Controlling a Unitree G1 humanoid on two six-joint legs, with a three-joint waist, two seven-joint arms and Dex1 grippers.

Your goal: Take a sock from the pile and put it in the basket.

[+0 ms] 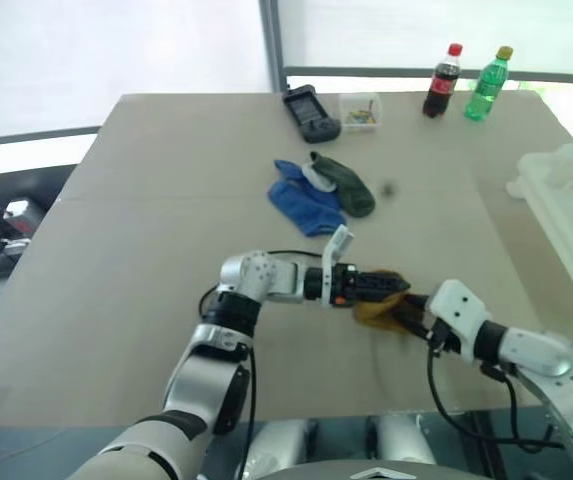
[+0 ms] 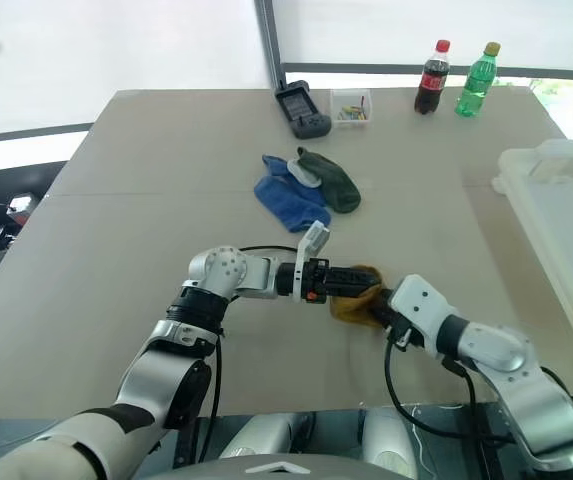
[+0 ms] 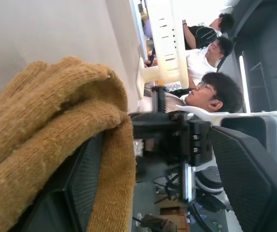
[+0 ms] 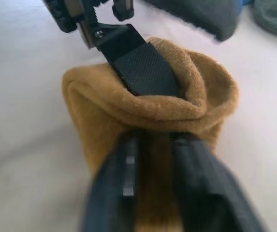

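L gripper point(image 1: 398, 287) fingers: spread, one black finger point(image 4: 145, 72) poked into the open cuff of the mustard-yellow knit sock point(image 1: 378, 308), the other outside the fabric; sock drapes over that finger in the L wrist view. R gripper point(image 1: 413, 316) fingers: two black fingers point(image 4: 196, 193) either side of the sock's lower part with fabric between them, jaws partly apart; can't tell if they actually pinch it or just bracket it. Both grippers meet at the sock, near front-centre of the tan bench point(image 1: 166, 200). Sock is bunched up, at/just above bench surface; contact w/ bench not clear.

Rest of pile point(image 1: 321, 192): blue fabric sock point(image 1: 301, 203) + dark green-grey sock point(image 1: 346, 183), touching each other, further back on bench, well apart from the yellow one.

Large translucent whitish plastic basket point(image 1: 571, 200) at the robot's right edge of bench, well apart from sock.

Far edge of bench: black handheld device point(image 1: 311, 112), small clear box of coloured bits point(image 1: 361, 110) just beside it, red-cap cola bottle point(image 1: 442, 82) and green bottle point(image 1: 487, 85) side by side, upright.

L wrist view: seated people point(image 3: 211, 77) in background.
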